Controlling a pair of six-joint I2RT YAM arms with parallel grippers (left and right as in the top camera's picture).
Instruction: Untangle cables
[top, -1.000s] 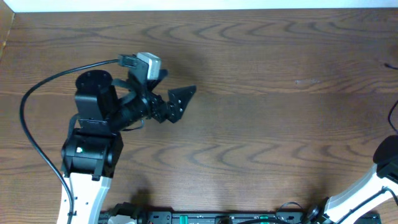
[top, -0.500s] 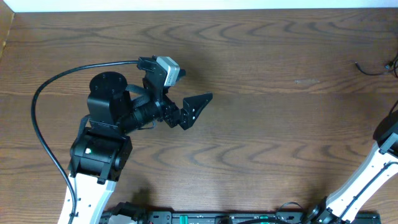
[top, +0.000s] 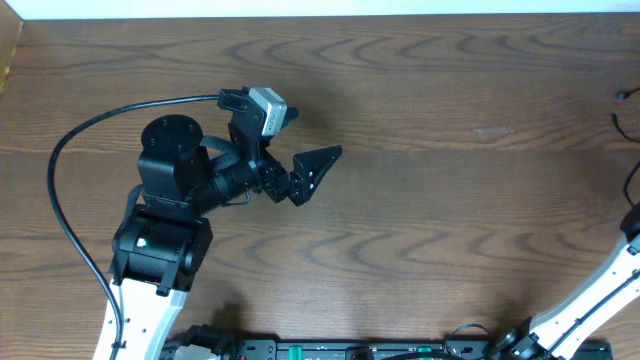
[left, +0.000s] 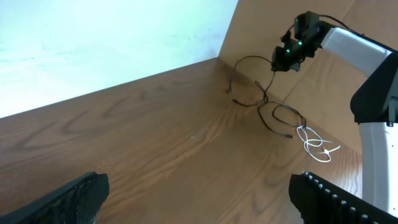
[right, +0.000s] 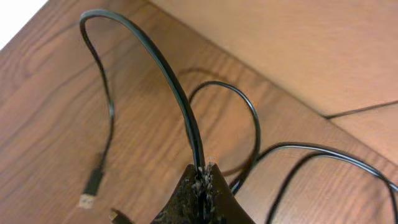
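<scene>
The right gripper (right: 202, 176) is clamped on the black cable (right: 168, 68), which arches up from its tips and loops onto the wooden table (left: 155, 137). The white cable (left: 314, 144) lies bunched near that gripper. The left gripper (top: 310, 175) is spread wide, well apart from it.

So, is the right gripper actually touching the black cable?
Touching. The right wrist view shows the black cable running straight into the closed tips of the right gripper, pinched between them with no gap.

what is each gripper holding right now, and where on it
The right gripper pinches the black cable partway along its length, away from the plug. The left gripper is open and empty.
</scene>
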